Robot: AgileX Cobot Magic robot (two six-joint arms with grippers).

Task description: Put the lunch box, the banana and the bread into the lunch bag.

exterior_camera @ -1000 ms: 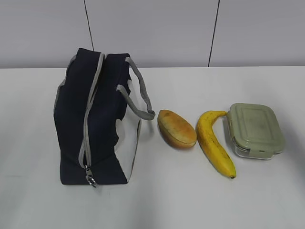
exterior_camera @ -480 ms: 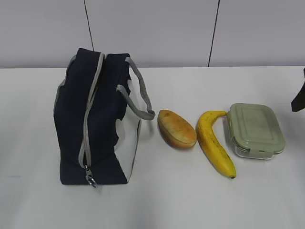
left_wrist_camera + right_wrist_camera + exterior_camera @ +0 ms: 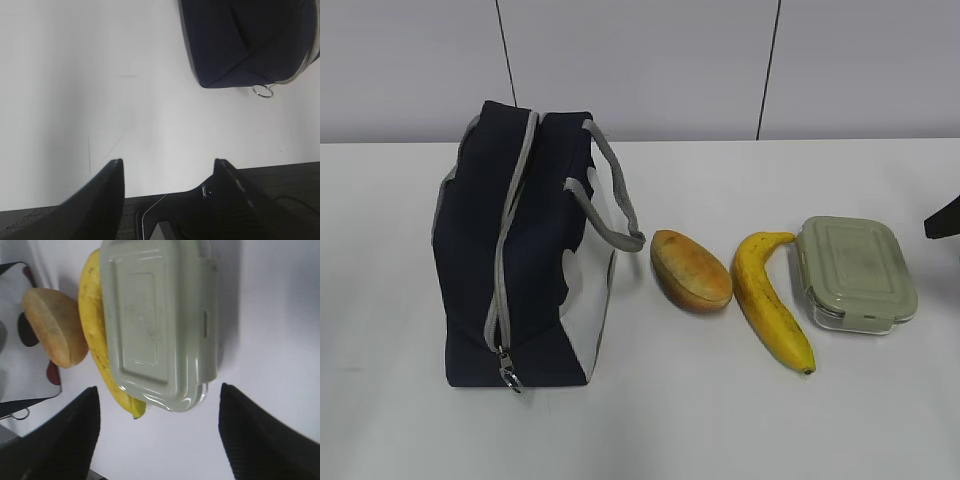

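Our right tool (image 3: 157, 432) hangs wide open above the box (image 3: 160, 322), probably a bit short of it; box's long axis runs away from the fingers. Bag (image 3: 520, 260) unzipped, far left.

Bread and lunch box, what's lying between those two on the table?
The banana lies between the bread and the lunch box, its upper end against the box. The exterior view shows this best; the right wrist view agrees.
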